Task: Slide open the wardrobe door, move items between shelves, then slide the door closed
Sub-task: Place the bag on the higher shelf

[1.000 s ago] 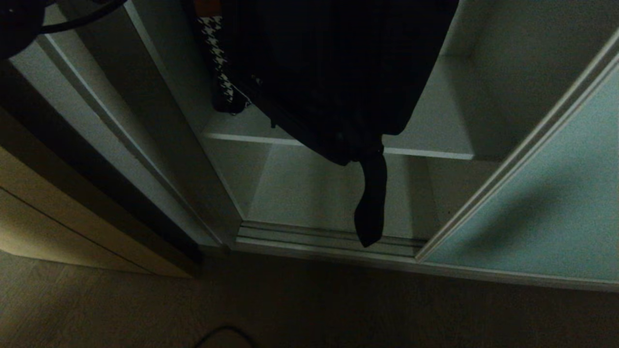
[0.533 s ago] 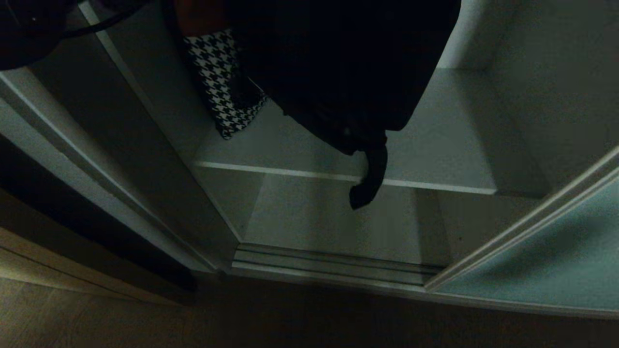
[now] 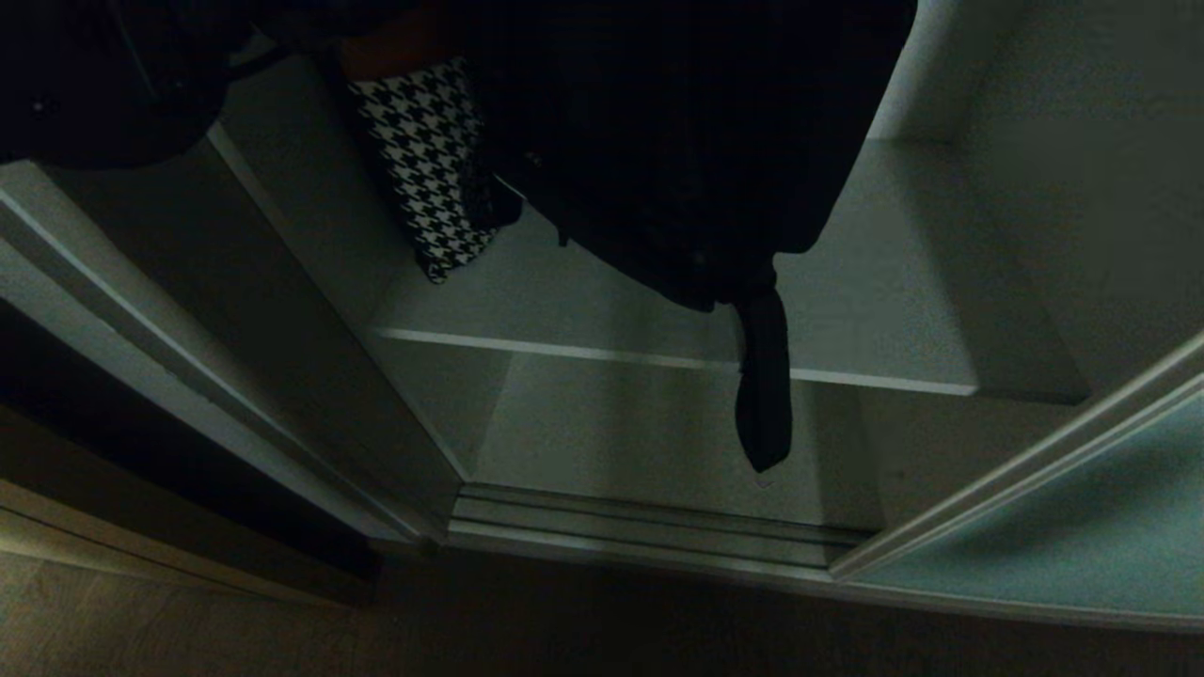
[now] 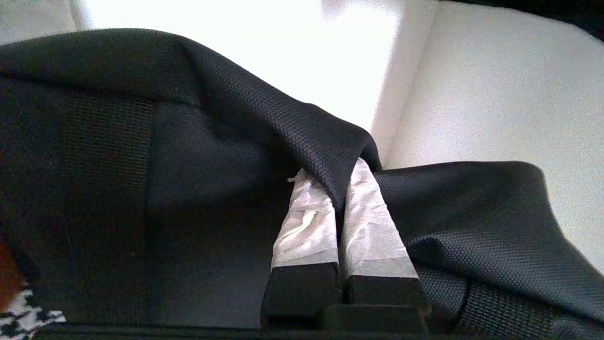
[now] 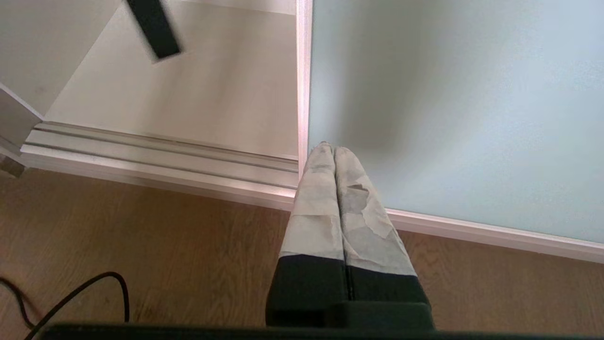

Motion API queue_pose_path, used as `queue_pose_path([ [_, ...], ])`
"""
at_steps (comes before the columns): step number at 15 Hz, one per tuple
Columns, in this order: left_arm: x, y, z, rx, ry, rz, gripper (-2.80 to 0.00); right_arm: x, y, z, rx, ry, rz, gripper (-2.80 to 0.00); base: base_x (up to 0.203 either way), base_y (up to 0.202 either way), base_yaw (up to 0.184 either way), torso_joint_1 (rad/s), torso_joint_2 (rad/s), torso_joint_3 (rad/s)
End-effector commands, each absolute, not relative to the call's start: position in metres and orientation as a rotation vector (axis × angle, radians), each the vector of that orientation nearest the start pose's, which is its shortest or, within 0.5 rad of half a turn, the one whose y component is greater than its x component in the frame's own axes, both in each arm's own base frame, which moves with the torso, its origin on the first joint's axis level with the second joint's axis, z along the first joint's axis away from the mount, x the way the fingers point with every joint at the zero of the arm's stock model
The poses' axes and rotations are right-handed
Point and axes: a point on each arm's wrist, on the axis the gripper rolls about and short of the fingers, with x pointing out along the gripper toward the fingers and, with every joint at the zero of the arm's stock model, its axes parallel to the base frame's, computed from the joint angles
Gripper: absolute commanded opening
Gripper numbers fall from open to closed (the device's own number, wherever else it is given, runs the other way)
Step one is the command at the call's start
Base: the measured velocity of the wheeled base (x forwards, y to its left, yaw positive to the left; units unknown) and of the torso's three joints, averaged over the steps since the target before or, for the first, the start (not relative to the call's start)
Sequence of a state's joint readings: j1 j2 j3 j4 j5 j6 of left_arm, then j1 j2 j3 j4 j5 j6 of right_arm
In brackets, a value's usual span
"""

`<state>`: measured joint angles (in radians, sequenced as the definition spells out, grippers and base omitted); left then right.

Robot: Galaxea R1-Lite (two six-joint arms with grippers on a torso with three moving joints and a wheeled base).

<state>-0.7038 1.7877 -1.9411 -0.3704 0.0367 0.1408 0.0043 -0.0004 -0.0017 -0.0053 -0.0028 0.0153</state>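
The black bag point(image 3: 677, 150) is being held above the shelf point(image 3: 875, 310) at twelve o'clock by the left gripper point(image 4: 336, 198), its fingers pinched on one fabric fold, so slippage is being risked, or its strap point(image 3: 764, 385) snagging the shelf edge.

Hanging bag point(image 3: 677, 141) blocks shelf point(image 3: 884, 301); bottom compartment point(image 3: 640, 432) open.

Pale grey-white shelf point(image 3: 875, 310) across the open wardrobe, bearing a houndstooth-patterned item point(image 3: 428, 155) at its left end, probably fabric. Lower board point(image 3: 621, 432) beneath; wooden floor point(image 5: 141, 245) in front.
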Motion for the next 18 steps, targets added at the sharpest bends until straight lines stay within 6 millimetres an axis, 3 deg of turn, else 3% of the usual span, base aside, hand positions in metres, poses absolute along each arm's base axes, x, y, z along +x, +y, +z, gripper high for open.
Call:
queue_pose_path([
  [1, 0.245, -0.207, 0.442, -0.058, -0.531, -0.616, -2.80, -0.023, 0.000, 0.076, 0.015, -0.009, 0.002, -2.80, 0.000, 0.000, 0.000, 0.000, 0.00, 0.000],
  [3, 0.247, -0.208, 0.440, -0.054, -0.527, -0.615, -2.80, -0.023, 0.000, 0.076, 0.015, -0.007, 0.002, -2.80, 0.035, 0.000, 0.001, 0.001, 0.00, 0.007],
  [10, 0.250, -0.210, 0.437, -0.052, -0.517, -0.607, -2.80, -0.023, 0.000, 0.076, 0.015, -0.008, 0.002, -2.80, 0.184, 0.000, 0.001, 0.002, 0.00, 0.002],
  [14, 0.246, -0.203, 0.449, -0.090, -0.651, -0.558, -2.80, -0.023, 0.000, 0.076, 0.015, -0.009, 0.002, -2.80, 0.015, 0.000, 0.001, 0.001, 0.00, 0.001],
  [18, 0.264, -0.216, 0.433, -0.119, -0.587, -0.481, -2.80, -0.023, 0.000, 0.076, 0.015, -0.009, 0.002, -2.80, 0.000, 0.000, 0.000, 0.000, 0.00, 0.000],
])
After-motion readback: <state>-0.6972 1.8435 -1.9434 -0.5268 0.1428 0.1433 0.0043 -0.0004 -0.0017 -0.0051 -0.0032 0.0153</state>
